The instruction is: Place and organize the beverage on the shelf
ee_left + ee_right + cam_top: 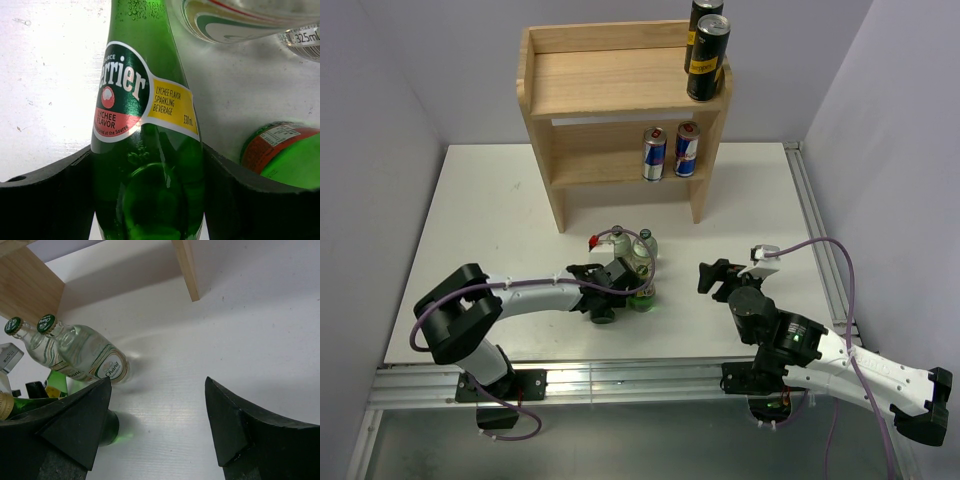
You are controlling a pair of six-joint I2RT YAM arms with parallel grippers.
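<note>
The light-wood shelf [620, 85] stands at the back of the table. Two black-and-gold cans [707, 50] stand on its top tier at the right, and two blue-and-silver cans [670, 152] on its lower tier. My left gripper [625, 285] is shut on a green Perrier bottle [145, 100], which fills the gap between the fingers [45, 200]. The bottle's base [107, 427] is down at the table. Two clear Chang bottles [630, 245] stand just behind it and also show in the right wrist view [95, 357]. My right gripper [715, 278] is open and empty, to the right of the bottles [157, 410].
A second green bottle with a red label [285, 150] sits close to the right of the held one. The shelf's right front leg [186, 270] stands beyond the right gripper. A metal rail [815, 230] runs along the table's right edge.
</note>
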